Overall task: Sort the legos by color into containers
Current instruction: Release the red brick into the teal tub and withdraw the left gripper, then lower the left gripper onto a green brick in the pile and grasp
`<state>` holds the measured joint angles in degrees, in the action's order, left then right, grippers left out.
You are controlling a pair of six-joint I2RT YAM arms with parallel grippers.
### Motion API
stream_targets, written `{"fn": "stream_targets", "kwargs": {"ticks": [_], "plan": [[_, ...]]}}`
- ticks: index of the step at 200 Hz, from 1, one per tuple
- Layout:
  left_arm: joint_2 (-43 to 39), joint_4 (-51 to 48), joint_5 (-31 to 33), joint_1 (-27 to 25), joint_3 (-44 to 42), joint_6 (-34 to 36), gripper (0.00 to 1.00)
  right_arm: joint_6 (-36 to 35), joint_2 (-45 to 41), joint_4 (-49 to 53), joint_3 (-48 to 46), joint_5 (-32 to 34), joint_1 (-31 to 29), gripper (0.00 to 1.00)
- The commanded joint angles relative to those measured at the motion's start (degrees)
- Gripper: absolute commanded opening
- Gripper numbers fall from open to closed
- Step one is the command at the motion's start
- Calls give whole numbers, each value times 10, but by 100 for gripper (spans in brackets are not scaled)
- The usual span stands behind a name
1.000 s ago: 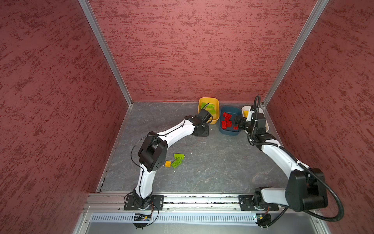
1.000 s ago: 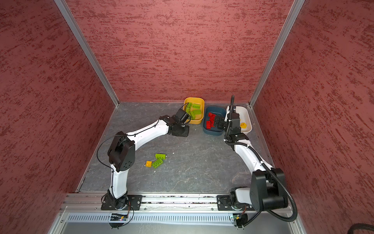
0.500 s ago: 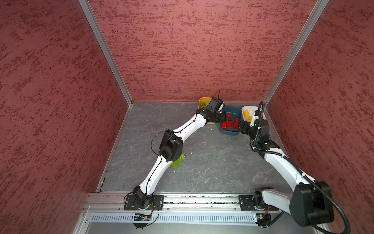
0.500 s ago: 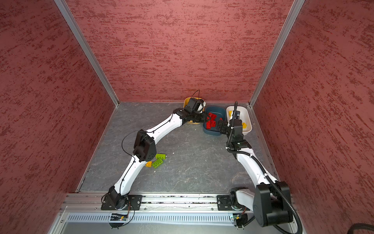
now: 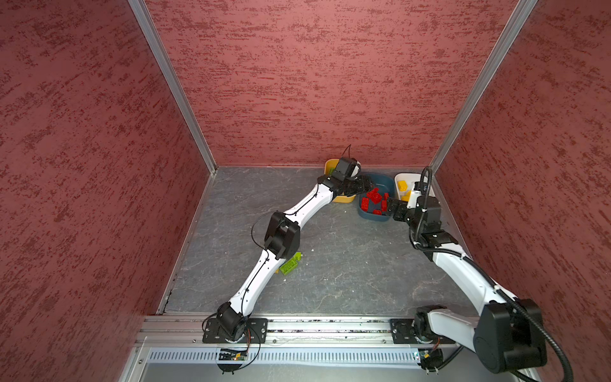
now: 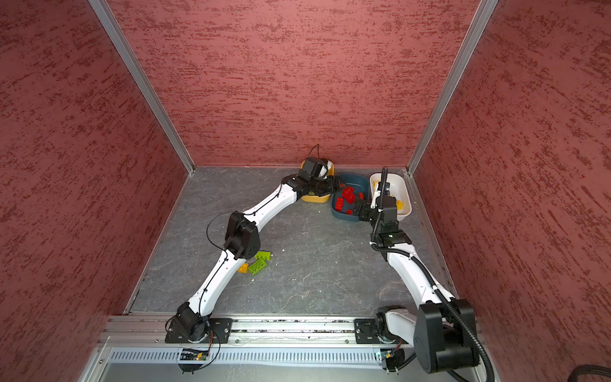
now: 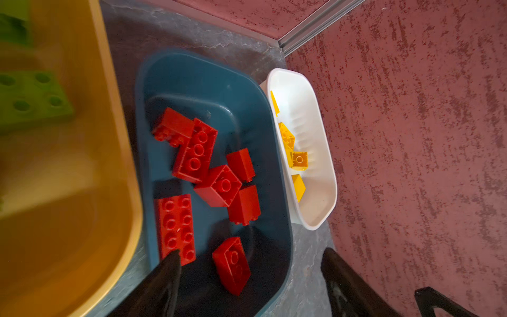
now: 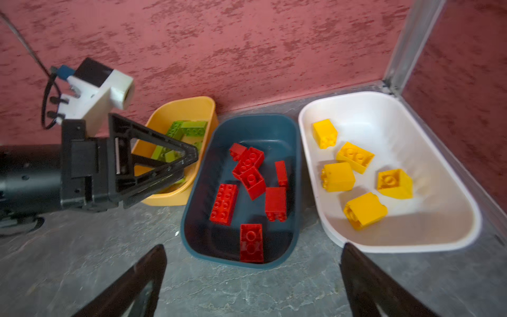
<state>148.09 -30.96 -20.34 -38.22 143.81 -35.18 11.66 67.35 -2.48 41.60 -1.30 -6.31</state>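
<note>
Tubs of shallow plastic stand in a row at the far wall. The yellow-orange tub [image 8: 175,109] on the left holds lime green studded bricks [image 8: 189,129]. The dark teal-blue tub [image 8: 274,123] in the middle holds red studded bricks [image 8: 223,204], and the white tub [image 8: 384,109] in the far right corner holds yellow studded bricks [image 8: 355,156]. The left gripper [image 7: 249,255] hangs over the teal-blue tub, jaws wide apart and empty. The right gripper [image 8: 253,247], at the near side of this tub, is also spread and holds nothing. Loose green bricks [image 6: 259,266] and a loose yellow brick [image 6: 243,268] lie on the grey floor [image 6: 330,264], nearer and more left.
</note>
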Motion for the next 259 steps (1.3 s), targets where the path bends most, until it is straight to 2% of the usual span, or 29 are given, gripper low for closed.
{"fn": "stream_targets", "kwargs": {"ticks": [1,20,49,69,90,106,123,149,166,204,259], "plan": [[-103,-30,75,2,-81,47,86,-24,12,-32,-8,-130,-11,99],[-173,-6,119,18,-193,52,86,-48,24,-78,-31,-182,-41,99],[-257,22,156,50,-329,44,89,-104,57,-122,-46,-213,-106,99],[-305,22,180,68,-398,47,92,-137,93,-121,-34,-219,-146,99],[-354,-8,227,76,-462,63,100,-139,124,-136,-24,-221,-170,99],[-391,-36,252,80,-518,69,100,-139,142,-155,-19,-211,-183,99],[-426,-84,267,83,-571,71,99,-124,151,-188,-21,-172,-188,99],[-464,-154,244,81,-641,95,100,-86,150,-274,-45,-77,-188,99],[-469,-213,243,77,-665,112,100,-80,156,-289,-43,-46,-188,99],[-492,-249,240,60,-724,116,100,-62,190,-292,-23,-45,-188,99],[-480,-227,203,38,-771,94,98,-52,205,-306,-15,-44,-188,99]]}}
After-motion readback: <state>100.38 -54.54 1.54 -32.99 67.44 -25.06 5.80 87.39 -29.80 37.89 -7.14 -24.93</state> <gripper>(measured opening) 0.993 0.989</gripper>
